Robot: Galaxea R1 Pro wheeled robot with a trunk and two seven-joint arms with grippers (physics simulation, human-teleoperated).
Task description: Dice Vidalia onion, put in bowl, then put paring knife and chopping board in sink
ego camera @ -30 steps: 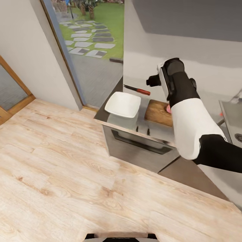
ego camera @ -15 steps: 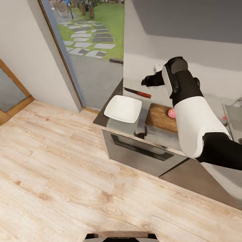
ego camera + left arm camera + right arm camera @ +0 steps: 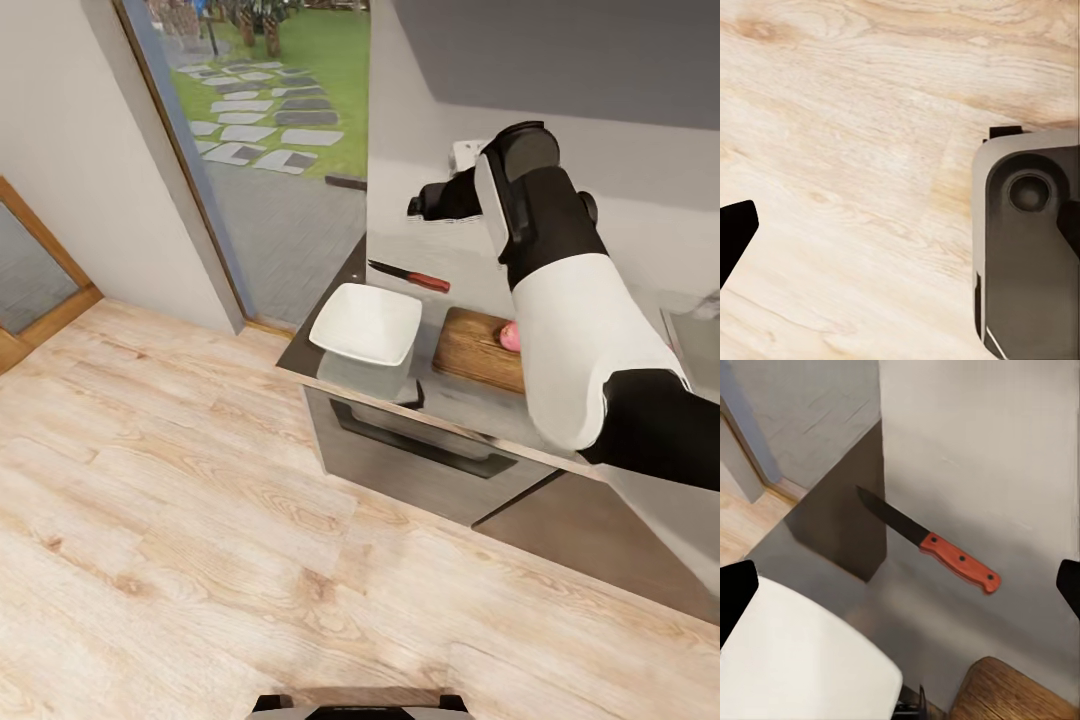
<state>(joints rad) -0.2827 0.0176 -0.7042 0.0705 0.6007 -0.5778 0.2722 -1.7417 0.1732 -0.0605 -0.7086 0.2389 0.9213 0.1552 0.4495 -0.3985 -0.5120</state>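
Right gripper (image 3: 415, 207) hangs above the countertop (image 3: 470, 270), over the stretch behind the paring knife (image 3: 410, 275) toward the wall. In the right wrist view the paring knife (image 3: 930, 542) lies flat between the two dark fingertips (image 3: 735, 592) at the frame edges, well below them, no contact; fingers spread wide, nothing held. Knife rests on the countertop behind the bowl (image 3: 367, 323), red handle pointing toward the chopping board (image 3: 478, 350), blade tip toward the counter's end by the doorway. Bowl sits just beside the chopping board, on the side away from the sink (image 3: 695, 335). Vidalia onion (image 3: 510, 335) rests on the chopping board, partly hidden by the right forearm.

Compared with half a second ago: right gripper is higher and further from the board, now above and past the knife rather than level with it. Knife, bowl, board and onion unchanged.

Left gripper (image 3: 731, 232): two dark fingertips show at the frame edges, one over the wooden floor (image 3: 855, 150), one over the robot base (image 3: 1027, 247); spread wide.

Counts: one knife, one bowl, one board, one onion.
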